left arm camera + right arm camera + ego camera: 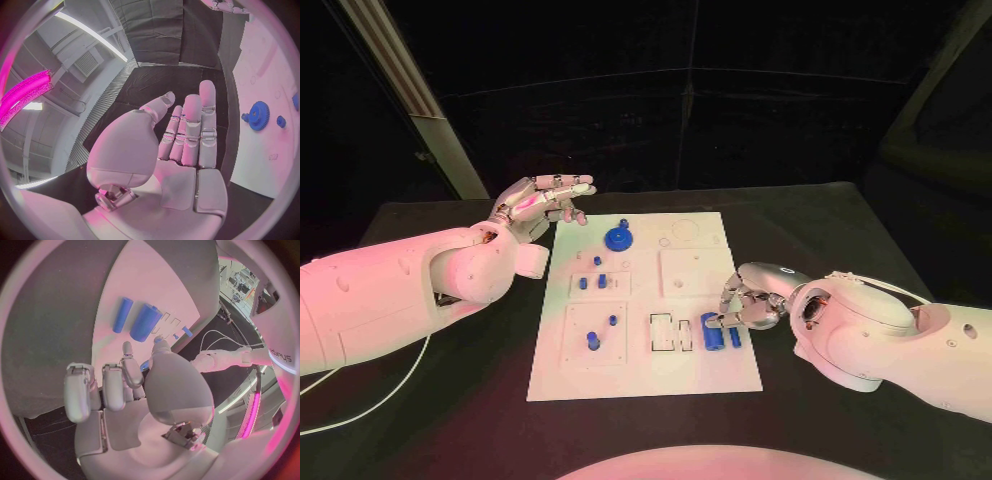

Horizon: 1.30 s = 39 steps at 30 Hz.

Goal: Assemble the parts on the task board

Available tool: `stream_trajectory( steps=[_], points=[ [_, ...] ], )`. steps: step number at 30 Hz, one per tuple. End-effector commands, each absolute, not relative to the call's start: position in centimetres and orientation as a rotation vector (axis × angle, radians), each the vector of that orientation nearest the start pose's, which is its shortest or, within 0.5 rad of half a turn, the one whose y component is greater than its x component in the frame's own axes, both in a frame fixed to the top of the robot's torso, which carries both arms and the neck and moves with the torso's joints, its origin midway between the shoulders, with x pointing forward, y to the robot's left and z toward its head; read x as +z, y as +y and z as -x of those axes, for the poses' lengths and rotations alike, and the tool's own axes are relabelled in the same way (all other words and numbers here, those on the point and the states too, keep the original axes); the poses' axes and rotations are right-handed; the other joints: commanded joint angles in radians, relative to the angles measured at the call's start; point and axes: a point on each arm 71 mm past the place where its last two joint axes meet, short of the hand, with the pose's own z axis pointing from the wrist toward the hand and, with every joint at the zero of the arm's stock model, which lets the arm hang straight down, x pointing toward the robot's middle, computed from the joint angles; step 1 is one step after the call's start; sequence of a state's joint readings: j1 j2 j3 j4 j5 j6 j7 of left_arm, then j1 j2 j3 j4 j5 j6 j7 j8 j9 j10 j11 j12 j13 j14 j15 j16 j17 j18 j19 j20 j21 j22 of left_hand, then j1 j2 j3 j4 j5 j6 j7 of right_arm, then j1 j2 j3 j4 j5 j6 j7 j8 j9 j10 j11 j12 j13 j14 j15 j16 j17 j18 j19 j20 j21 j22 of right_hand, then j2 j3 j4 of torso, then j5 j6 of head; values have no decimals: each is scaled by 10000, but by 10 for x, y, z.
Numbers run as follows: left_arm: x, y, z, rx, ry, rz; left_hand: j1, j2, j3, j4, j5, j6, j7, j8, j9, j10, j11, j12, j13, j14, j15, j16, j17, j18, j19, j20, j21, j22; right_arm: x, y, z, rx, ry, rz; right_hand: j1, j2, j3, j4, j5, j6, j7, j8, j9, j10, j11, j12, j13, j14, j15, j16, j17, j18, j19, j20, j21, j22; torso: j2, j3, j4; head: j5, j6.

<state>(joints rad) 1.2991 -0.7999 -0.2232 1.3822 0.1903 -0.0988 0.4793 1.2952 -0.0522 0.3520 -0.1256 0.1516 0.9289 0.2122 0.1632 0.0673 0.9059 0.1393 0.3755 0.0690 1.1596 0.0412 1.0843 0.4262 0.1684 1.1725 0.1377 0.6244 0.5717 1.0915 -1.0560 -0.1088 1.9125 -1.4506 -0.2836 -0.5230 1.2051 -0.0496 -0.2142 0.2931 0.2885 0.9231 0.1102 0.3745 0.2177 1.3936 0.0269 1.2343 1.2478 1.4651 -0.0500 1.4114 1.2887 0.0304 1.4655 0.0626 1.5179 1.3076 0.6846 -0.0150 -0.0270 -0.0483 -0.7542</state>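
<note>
Left hand [538, 205] is hanging just off the far left corner of the task board [646, 375], fingers stretched out nearly straight and together, nothing in the palm — looks parked out of the way so the other arm has room. The blue gear [619, 238] sits on the board just to the right of those fingertips, not touched, and the small blue pegs [599, 282] stand a bit nearer the robot in their slots, already seated as far as I can judge.

Moving right, the two blue cylinders [720, 332] lie side by side near the board's right edge, right under the right hand [750, 305]. Its fingers are curled down over them, thumb reaching toward the fatter one. Whether it's actually pinching it or just about to, I can't tell — the wrist view shows the fingertips close to the cylinders but the contact itself is hidden. My guess is it's lining up a pick so a cylinder can go into one of the open cutouts [671, 331] beside them.
</note>
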Motion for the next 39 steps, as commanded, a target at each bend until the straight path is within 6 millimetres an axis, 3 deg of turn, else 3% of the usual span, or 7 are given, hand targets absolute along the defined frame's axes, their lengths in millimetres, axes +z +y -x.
stream_trajectory(
  steps=[1,18,22,26,32,35,39],
  points=[
    [-197,227,-507,-16729,14387,11979,9,59,-59,-7,40,-38,-33,36,11,-56,-16,42,12,-76,21,65,-13,150,77,5,-52,-14,-234,-211,-377,4173,20445,-183,-105,-6,-35,-5,-48,-65,-35,71,18,46,-7,40,4,546,63,62,5,-82,486,51,31,1848,0,-1,1,-1,4],
    [-197,228,-506,-16711,14466,12026,37,75,-64,-19,41,-48,-30,48,9,-75,-15,61,8,-81,18,72,-24,151,82,1,-59,-23,-242,-204,-379,4001,20726,-67,-107,34,-13,-18,5,-53,-43,118,38,50,-13,59,38,545,60,66,15,-82,484,51,31,1848,11,-11,-1,15,-41],
    [-197,228,-506,-16711,14477,12031,37,75,-64,-19,41,-48,-30,48,9,-75,-15,61,8,-81,18,72,-24,151,82,1,-59,-23,-245,-199,-379,4062,20750,-44,-21,113,30,-43,61,-47,-53,170,60,55,-21,75,73,544,54,68,24,-82,484,48,33,1851,17,7,-2,56,-78],
    [-197,228,-506,-16711,14503,11990,37,75,-64,-19,41,-48,-30,48,9,-75,-15,61,8,-81,18,72,-24,151,82,1,-59,-23,-247,-196,-380,4099,20772,-21,237,277,71,-75,542,-51,-77,295,115,52,-43,77,130,541,36,72,44,-83,484,33,37,1859,12,-4,6,48,-95],
    [-197,228,-506,-16665,14533,11960,100,136,-42,-36,49,-54,-28,68,8,-91,-16,88,3,-90,14,80,-40,151,88,-6,-67,-33,-248,-194,-381,4132,20629,-189,412,398,66,-91,886,32,-118,418,181,29,-78,12,117,523,10,28,-15,-74,462,14,19,1832,-1,6,-8,89,-121],
    [-198,228,-506,-16651,14542,11959,129,169,-26,-44,53,-55,-28,77,8,-97,-16,99,1,-94,11,83,-47,152,91,-9,-69,-37,-247,-194,-382,4238,20388,-434,473,597,97,-65,1343,208,-183,523,257,73,-132,40,173,520,-30,20,-9,-75,465,-16,22,1839,-4,7,-4,77,-101],
    [-198,228,-506,-16643,14550,11961,146,189,-17,-48,54,-57,-27,83,8,-102,-15,106,-1,-96,10,85,-51,152,93,-11,-69,-39,-245,-194,-382,4480,20097,-770,612,809,173,-90,1586,382,-254,591,328,130,-196,76,231,528,-82,31,25,-80,479,-60,33,1857,-10,-1,-5,88,-100]
  ],
)
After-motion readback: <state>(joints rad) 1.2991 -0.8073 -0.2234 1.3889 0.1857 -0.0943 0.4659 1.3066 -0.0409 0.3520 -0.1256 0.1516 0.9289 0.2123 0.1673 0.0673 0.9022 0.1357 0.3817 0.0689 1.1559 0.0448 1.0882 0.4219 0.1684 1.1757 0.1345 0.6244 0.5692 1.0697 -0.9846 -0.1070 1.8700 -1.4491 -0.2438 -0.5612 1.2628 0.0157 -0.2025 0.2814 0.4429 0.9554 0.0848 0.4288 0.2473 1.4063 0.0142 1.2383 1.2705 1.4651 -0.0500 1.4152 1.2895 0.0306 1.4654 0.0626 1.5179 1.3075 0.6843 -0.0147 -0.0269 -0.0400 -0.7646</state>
